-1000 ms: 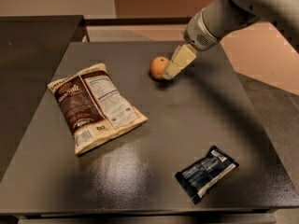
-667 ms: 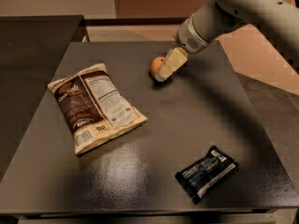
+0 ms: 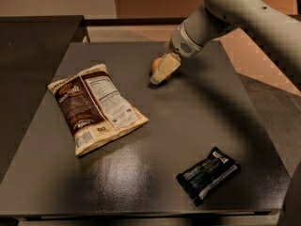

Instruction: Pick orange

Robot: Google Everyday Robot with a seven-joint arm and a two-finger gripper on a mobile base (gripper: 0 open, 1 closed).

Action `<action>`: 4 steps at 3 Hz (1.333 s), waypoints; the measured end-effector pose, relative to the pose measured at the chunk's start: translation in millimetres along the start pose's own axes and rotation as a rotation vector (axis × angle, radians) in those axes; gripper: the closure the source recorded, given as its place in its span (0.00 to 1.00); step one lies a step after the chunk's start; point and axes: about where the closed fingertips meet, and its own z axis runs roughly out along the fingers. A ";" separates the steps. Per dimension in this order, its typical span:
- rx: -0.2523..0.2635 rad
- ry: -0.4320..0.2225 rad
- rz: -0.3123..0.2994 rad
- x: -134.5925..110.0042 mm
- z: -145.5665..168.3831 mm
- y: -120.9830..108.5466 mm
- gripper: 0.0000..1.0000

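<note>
I'm looking at a dark grey, glossy, square bench (image 3: pixel 188 126) taking up most of the view. A pale grey robot arm (image 3: pixel 225 8) is reaching in from the upper right, angling down toward the bench's far middle. A brown-and-cream crinkly chip bag (image 3: pixel 96 107) is lying flat on the left half, turned diagonally, nutrition label showing. A black rectangular foil snack packet (image 3: pixel 208 174) is lying near the front right corner, well apart from the bag. The cream-coloured end effector (image 3: pixel 160 74) is pointing down-left, low at the bench surface. I can't tell if it's wide, narrow or gripping anything. The small round orange fruit (image 3: pixel 155 64) is sitting at far centre, partly hidden behind the end effector, peeking out on the left.
</note>
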 end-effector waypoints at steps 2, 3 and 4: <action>-0.019 0.007 0.002 6.6 -1.7 2.3 0.64; -0.028 -0.004 0.004 -2.6 -20.0 5.4 0.88; -0.036 -0.043 0.007 -22.9 -48.5 8.3 1.00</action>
